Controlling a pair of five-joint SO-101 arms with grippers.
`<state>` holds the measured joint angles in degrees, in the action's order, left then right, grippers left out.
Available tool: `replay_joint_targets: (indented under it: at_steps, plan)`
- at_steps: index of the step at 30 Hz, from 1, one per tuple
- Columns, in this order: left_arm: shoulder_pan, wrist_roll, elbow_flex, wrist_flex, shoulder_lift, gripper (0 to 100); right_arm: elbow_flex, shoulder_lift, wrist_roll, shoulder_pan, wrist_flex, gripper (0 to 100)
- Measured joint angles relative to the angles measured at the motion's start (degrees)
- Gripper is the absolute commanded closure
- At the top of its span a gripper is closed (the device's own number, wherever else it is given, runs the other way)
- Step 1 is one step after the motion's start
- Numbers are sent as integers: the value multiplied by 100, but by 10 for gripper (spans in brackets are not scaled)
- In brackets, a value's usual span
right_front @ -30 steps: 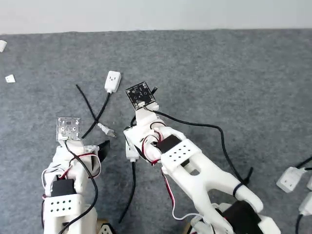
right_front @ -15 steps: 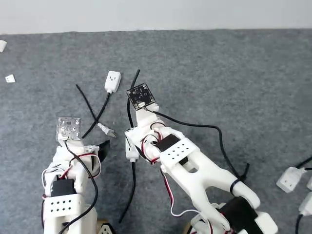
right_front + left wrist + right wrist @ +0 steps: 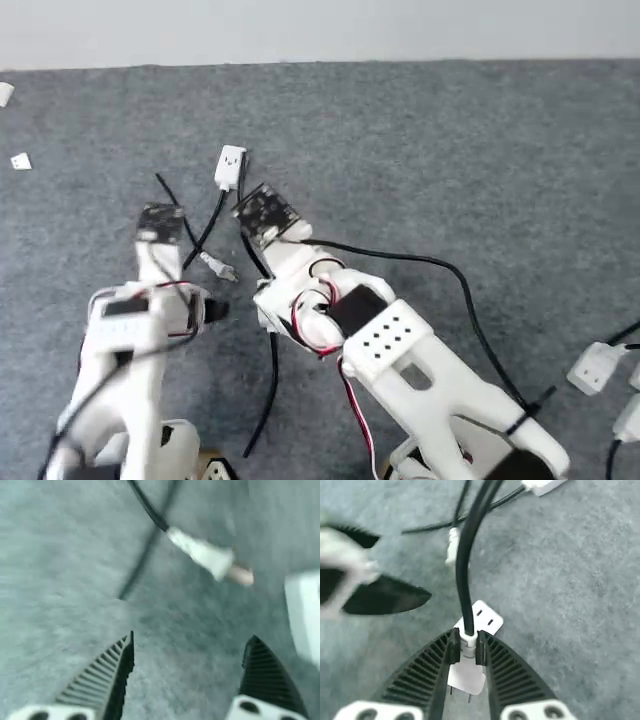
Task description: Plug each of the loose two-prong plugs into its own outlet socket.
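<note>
My left arm is a blur in the high view. From its wrist the loose plug is too smeared to count prongs, and a white block is cut by the edge. The held plug in my right pincer covers part of the outlet socket.

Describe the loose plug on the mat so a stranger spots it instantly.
On the grey mat, find the left gripper. A small white plug lies free just ahead of its open fingers; the other plug sits clamped in the right gripper.

Grey felt-like table top: white outlet socket, loose plug, black cable, white blocks at right edge, probably more sockets; white scraps far left.
</note>
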<state>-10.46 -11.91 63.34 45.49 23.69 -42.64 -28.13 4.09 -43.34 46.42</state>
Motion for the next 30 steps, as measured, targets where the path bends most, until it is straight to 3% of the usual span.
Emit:
replay_joint_targets:
  at_steps: [5,14,22,30]
  plan:
    - [185,-1143,-686,791,-1029,667,0,-62,651,-18,334,991]
    - [633,-2453,-185,1029,-431,667,0,-62,835,-18,369,991]
    - [1099,-3033,932,1046,1073,667,0,-62,844,-26,369,991]
    - [1125,-2831,1451,1064,2136,667,0,-97,633,-35,343,991]
